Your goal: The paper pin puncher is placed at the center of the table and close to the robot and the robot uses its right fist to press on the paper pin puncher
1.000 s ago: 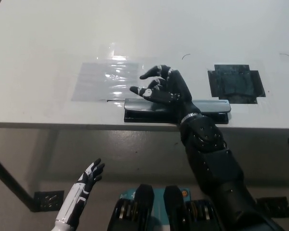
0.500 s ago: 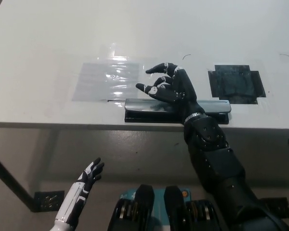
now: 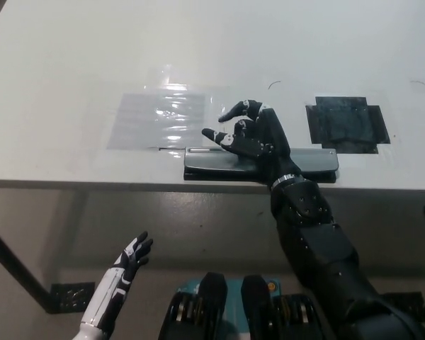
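Nearest: left hand (image 3: 125,263), white, low at the lower left, below the table edge, fingers apart, holding nothing, idle and well apart from the work.

Next: right hand (image 3: 253,133), black, reaching up over the near table edge and lying across the puncher; fingers loosely curled and spread, not closed into a fist, gripping nothing. Cannot tell whether palm rests on the lever or hovers just above it.

Under it: puncher (image 3: 212,161), long grey bar at the near edge of the table (image 3: 57,71), roughly central, long axis running left to right, parallel to the edge. Sits directly beneath the right hand's heel, so press direction judged straight down, fingers to be closed first.

Beyond: clear plastic sheet (image 3: 156,117) to the far left of the hand; dark patch (image 3: 347,122) to the far right.
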Robot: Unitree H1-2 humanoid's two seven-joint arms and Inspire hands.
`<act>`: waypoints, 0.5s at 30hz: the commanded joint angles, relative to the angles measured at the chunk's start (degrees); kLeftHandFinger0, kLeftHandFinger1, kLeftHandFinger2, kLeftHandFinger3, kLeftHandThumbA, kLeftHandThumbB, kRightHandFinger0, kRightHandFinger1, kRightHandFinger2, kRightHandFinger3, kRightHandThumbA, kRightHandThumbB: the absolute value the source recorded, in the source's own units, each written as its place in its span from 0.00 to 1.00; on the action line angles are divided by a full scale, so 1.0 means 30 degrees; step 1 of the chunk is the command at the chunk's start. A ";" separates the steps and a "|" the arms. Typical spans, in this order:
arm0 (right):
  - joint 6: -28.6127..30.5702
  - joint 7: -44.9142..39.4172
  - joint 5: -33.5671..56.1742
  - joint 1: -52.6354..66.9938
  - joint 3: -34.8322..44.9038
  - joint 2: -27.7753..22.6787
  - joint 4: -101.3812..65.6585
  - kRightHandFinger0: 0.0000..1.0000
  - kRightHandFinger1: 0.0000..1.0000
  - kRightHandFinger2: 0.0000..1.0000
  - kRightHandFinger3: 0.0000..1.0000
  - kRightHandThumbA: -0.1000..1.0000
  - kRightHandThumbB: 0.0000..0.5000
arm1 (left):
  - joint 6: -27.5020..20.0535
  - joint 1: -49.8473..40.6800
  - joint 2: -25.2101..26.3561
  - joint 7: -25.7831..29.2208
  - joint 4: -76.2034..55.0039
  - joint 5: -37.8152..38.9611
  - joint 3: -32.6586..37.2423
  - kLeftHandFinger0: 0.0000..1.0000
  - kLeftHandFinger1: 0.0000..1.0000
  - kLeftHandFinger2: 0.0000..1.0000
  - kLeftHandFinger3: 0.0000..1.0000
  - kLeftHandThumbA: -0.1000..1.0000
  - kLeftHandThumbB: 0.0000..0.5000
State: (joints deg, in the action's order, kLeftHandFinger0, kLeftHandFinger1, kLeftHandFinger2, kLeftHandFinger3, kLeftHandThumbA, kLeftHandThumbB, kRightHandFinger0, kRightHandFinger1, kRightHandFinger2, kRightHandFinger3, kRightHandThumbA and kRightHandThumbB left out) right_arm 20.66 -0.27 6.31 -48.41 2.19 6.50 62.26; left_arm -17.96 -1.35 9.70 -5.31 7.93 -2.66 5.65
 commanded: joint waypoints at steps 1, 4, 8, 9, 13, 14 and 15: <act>-0.0082 0.0712 -0.0624 0.2750 -0.0287 0.0207 0.4545 0.00 0.09 0.38 0.28 1.00 0.27 | -0.0457 -0.0514 0.0284 -0.0294 -0.0536 -0.0209 0.0014 1.00 1.00 1.00 1.00 1.00 0.72; 0.0040 0.0972 -0.1029 0.3411 -0.0639 0.0217 0.5334 0.00 0.01 0.31 0.19 1.00 0.33 | -0.0401 -0.0723 0.0312 -0.0289 -0.0576 -0.0256 0.0008 1.00 1.00 1.00 1.00 1.00 0.70; 0.0472 0.0764 -0.1180 0.3874 -0.0802 0.0201 0.5717 0.01 0.03 0.34 0.21 1.00 0.37 | -0.0391 -0.0848 0.0297 -0.0263 -0.0595 -0.0319 -0.0016 1.00 1.00 1.00 1.00 1.00 0.70; 0.0598 0.0777 -0.1223 0.3938 -0.0849 0.0199 0.5764 0.04 0.05 0.35 0.21 1.00 0.33 | -0.0623 -0.0815 0.0308 -0.0234 -0.0414 -0.0391 -0.0012 1.00 1.00 1.00 1.00 1.00 0.69; 0.0767 0.0896 -0.1298 0.3880 -0.0950 0.0135 0.5813 0.02 0.08 0.38 0.21 1.00 0.35 | -0.0581 -0.0806 0.0277 -0.0297 -0.0326 -0.0241 -0.0040 1.00 1.00 1.00 1.00 1.00 0.72; 0.0776 0.0856 -0.1171 0.3797 -0.0844 0.0124 0.5795 0.00 0.07 0.38 0.22 1.00 0.41 | -0.0582 -0.0811 0.0293 -0.0346 -0.0327 -0.0176 -0.0039 1.00 1.00 1.00 1.00 1.00 0.70; 0.0875 0.0812 -0.1071 0.3662 -0.0763 0.0103 0.5724 0.00 0.05 0.37 0.23 1.00 0.41 | -0.0698 -0.0795 0.0318 -0.0374 -0.0267 -0.0153 -0.0033 1.00 1.00 1.00 1.00 1.00 0.69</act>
State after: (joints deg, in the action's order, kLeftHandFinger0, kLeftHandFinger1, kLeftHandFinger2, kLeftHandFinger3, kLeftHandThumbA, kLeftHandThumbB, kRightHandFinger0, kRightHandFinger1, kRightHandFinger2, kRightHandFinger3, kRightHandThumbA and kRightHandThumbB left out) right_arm 29.71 -0.11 4.49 -48.53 0.35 6.48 69.17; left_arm -17.97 -4.02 9.70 -5.31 8.01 -3.42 5.75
